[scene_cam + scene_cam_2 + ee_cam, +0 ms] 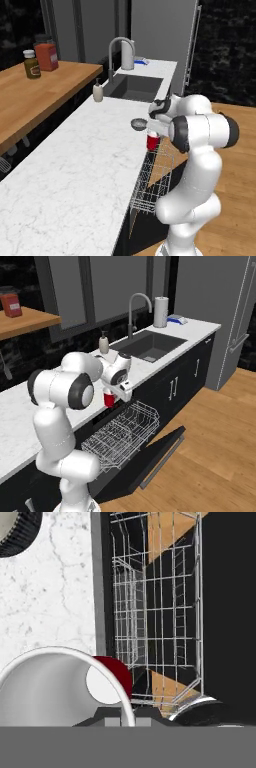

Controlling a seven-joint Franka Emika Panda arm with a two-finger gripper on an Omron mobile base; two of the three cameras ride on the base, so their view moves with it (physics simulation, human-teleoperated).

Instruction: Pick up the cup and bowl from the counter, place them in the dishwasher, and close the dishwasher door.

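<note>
My gripper point(153, 131) is shut on the rim of the red cup point(152, 142), which hangs upright just past the counter's point(75, 165) front edge, above the near end of the dishwasher's pulled-out wire rack point(152, 182). From the right, the cup point(108, 400) sits under the hand over the rack point(122, 433), and the dishwasher door point(150, 456) lies open and lowered. Looking along the hand, the cup's white rim and red base point(120, 674) are at the gripper point(131, 714), beside the rack point(155, 612). The grey bowl point(138, 123) rests on the counter just left of the hand; the bowl point(17, 532) is at the upper left.
A sink point(135, 87) with a faucet point(116, 52) and a soap dispenser point(98, 92) lies further along the counter. A paper towel roll point(160, 312) stands behind the sink. The wooden shelf point(30, 95) carries two jars. A grey fridge point(235, 321) stands at the counter's end.
</note>
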